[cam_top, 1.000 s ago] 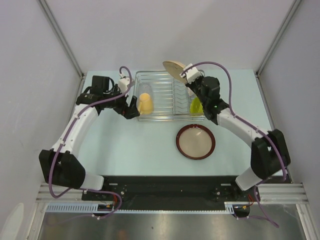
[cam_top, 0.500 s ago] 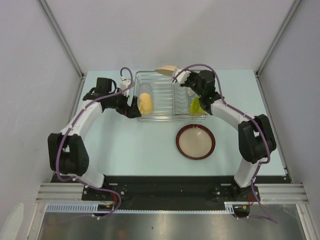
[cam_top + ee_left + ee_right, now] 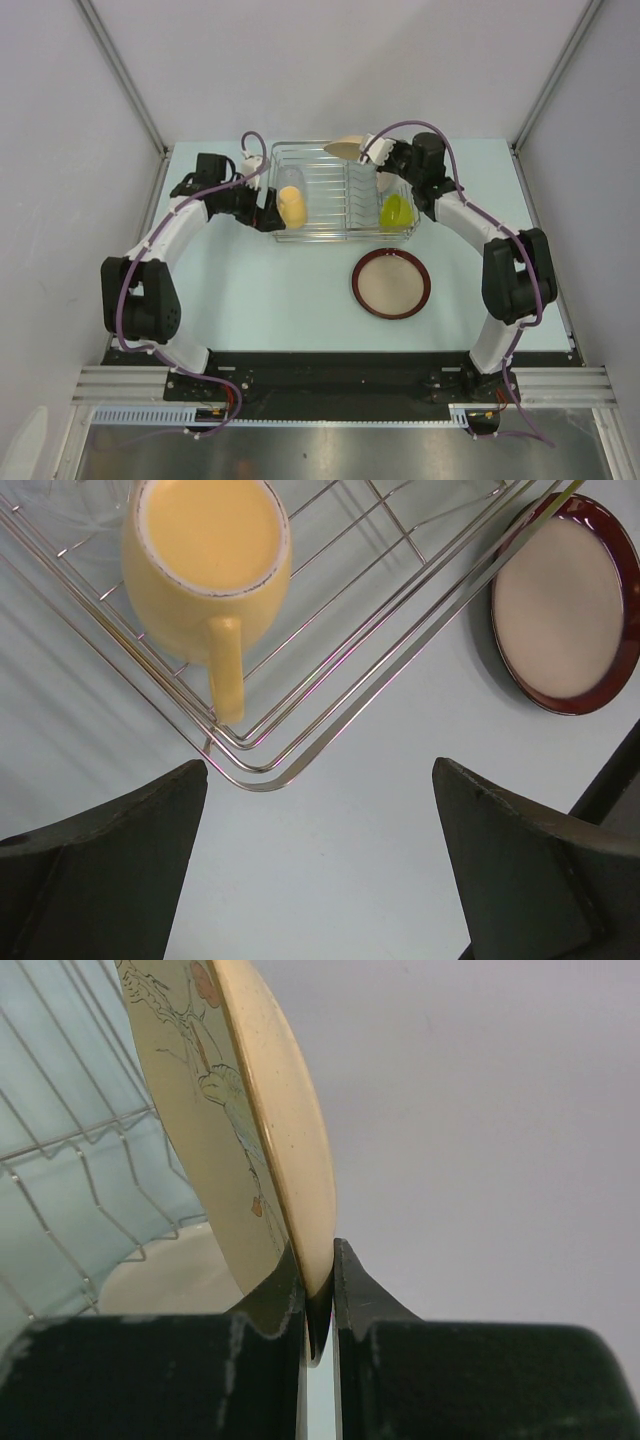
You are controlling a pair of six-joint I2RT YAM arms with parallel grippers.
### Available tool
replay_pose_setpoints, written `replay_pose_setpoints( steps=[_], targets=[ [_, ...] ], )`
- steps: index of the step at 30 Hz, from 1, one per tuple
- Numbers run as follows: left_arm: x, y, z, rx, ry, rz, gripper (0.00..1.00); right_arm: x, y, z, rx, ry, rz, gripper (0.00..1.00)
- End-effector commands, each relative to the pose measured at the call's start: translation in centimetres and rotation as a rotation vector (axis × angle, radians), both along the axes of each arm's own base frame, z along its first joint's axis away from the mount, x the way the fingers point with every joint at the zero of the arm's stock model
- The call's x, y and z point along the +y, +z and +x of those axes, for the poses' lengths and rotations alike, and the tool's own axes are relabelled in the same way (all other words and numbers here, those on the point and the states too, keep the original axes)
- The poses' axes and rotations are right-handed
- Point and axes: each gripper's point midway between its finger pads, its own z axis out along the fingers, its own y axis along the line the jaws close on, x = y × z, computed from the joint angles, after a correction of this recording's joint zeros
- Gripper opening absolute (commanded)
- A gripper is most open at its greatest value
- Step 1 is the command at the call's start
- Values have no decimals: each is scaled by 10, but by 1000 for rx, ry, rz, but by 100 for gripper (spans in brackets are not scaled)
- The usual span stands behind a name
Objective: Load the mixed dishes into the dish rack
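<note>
The chrome wire dish rack [image 3: 335, 232] stands at the back middle of the table. A yellow-orange mug [image 3: 291, 206] [image 3: 205, 565] lies in its left part and a lime-green bowl [image 3: 395, 211] leans in its right part. My right gripper [image 3: 368, 151] [image 3: 318, 1260] is shut on the rim of the wooden plate with leaf pattern [image 3: 346, 148] [image 3: 240, 1110], held on edge above the rack's back right. The beige plate with dark-brown rim [image 3: 390, 283] [image 3: 566, 605] lies flat in front of the rack. My left gripper [image 3: 268, 214] [image 3: 320, 780] hangs open over bare table at the rack's near-left corner [image 3: 250, 770].
Grey walls close in the table on three sides. A clear glass [image 3: 70, 500] shows faintly in the rack beside the mug. Both arm bases sit on the black rail [image 3: 330, 375] at the near edge.
The right gripper has tipped the wooden plate from face-up toward edge-on and brought it lower over the rack's back edge. The left gripper came down lower beside the rack, staying open.
</note>
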Motion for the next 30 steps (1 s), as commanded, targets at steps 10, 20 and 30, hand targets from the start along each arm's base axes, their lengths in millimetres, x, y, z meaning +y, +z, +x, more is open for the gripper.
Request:
replay_pose_setpoints(
  steps=[10, 20, 30],
  targets=[
    [-9, 21, 8, -72, -24, -37, 100, 27, 80, -8, -187, 83, 125, 0],
    [-9, 24, 11, -80, -24, -36, 100, 31, 50, 7, -141, 76, 149, 0],
    [-9, 25, 14, -78, -23, -33, 100, 17, 36, 20, -125, 44, 163, 0]
  ],
)
